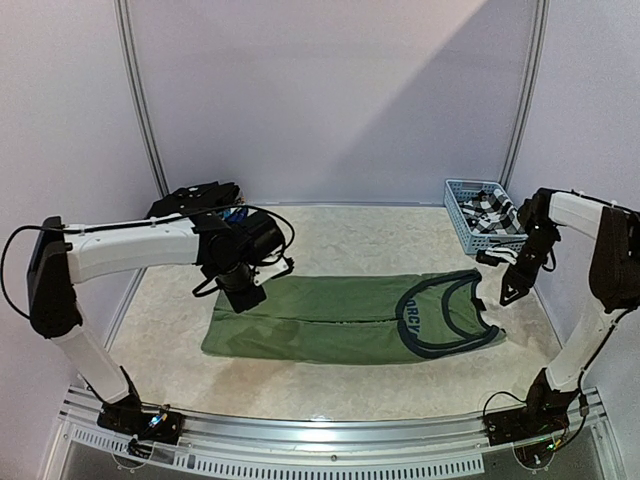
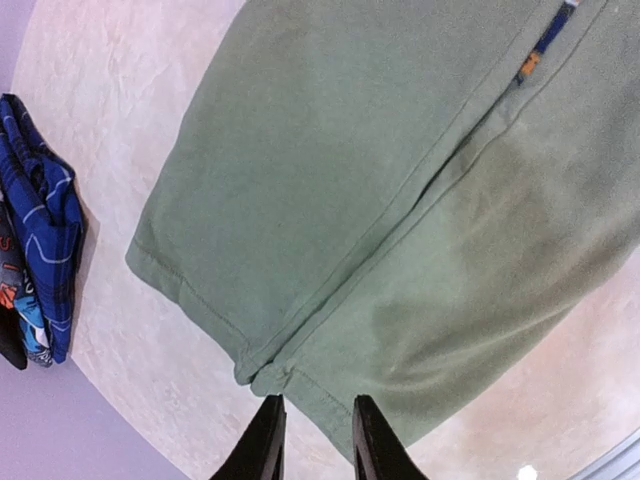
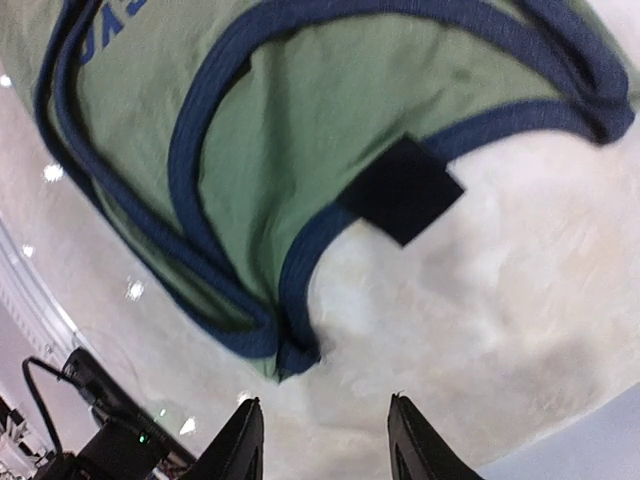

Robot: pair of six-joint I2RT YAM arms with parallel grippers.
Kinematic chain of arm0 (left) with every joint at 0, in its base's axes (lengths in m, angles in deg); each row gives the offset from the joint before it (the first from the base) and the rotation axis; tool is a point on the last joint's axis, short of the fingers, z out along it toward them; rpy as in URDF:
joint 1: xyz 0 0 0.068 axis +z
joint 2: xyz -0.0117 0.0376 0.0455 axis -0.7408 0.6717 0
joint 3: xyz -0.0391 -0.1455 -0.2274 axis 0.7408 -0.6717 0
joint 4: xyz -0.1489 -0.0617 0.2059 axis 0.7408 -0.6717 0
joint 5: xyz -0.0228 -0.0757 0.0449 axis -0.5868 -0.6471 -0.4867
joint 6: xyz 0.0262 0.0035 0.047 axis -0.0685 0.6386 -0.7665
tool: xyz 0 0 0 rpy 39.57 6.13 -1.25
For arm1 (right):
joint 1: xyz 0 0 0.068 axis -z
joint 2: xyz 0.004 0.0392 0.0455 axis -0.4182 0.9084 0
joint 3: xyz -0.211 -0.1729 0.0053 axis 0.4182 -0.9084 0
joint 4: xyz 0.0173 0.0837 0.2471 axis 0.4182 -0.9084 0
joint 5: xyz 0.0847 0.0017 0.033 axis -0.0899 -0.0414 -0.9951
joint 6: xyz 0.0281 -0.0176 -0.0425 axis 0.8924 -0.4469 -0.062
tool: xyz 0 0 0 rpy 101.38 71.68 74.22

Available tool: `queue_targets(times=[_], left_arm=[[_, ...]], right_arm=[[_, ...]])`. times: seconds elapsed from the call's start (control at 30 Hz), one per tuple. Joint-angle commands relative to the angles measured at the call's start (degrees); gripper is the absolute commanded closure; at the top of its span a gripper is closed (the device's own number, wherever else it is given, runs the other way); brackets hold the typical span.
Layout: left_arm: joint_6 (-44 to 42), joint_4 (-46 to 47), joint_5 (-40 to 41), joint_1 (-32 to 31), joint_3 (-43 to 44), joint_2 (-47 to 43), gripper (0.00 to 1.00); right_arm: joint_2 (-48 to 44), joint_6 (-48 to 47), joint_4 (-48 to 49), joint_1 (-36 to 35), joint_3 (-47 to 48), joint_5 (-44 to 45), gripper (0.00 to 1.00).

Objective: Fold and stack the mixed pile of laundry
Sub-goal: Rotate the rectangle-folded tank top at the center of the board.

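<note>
green shirt (image 1: pixel 350 318) flat, right gripper (image 3: pixel 325 403) beside neckline (image 3: pixel 300 262)

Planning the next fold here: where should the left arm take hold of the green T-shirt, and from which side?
Probably the hem at its left end. The green T-shirt lies flat, folded lengthwise, hem nearest the left pincer, so coming down from above onto that thin doubled edge looks easiest, then carrying it toward the collar.

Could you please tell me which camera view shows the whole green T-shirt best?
The top external view is best: the green T-shirt shows there in full, from hem to neckline. The left wrist view shows only its hem end. The right wrist view shows only its dark-trimmed neckline, slightly blurred.
</note>
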Motion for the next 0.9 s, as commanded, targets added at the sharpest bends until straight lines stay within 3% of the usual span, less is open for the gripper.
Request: queue_targets(times=[0.0,0.37,0.87], left_arm=[[1.9,1.4,-2.4,-0.6,2.3,5.1,0.75],[7.9,1.5,-0.7,-0.1,-3.4,10.6,0.78],[8.2,2.5,1.8,4.5,-7.2,9.8,0.8]], right_arm=[[3.4,7.6,8.0,-4.1,1.2,-0.1,0.6],[11.3,11.2,10.8,-13.9,4.5,0.4,0.74],[25.7,13.0,12.1,-15.8,13.6,10.8,0.79]])
